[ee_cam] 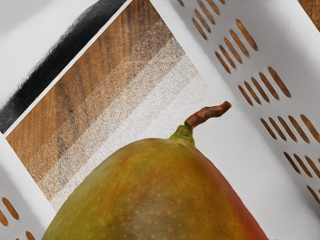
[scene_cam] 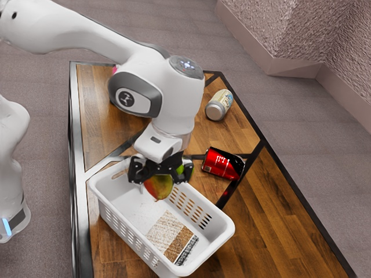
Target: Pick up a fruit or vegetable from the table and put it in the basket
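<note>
White base of the arm (scene_cam: 11, 168) at the exterior view's far left, with a small blue light low down. Then, moving right, wooden bench (scene_cam: 93, 98) in metal edging, and on it a white basket (scene_cam: 116, 200) with slotted walls. Farther back, a scrap of something pink (scene_cam: 114, 70), mostly hidden behind the arm and too covered to name. Next, over the basket, black fingers (scene_cam: 136, 174) clamped on the mango (scene_cam: 157, 188), its stem (ee_cam: 207, 114) pointing down into the basket. Yellow-green skin, blushing to red along one side in the wrist view. Below and a little to the right, on the basket's floor, a patch (scene_cam: 169, 234) of speckled white, wood-brown and black. Just behind the fingers, a bit of something bright green (scene_cam: 189, 169), partly hidden. Farther right, a pale-lidded jar (scene_cam: 219, 105) lying on its side, and nearer, beside the basket, a red-and-black can (scene_cam: 222, 163), also lying down.
</note>
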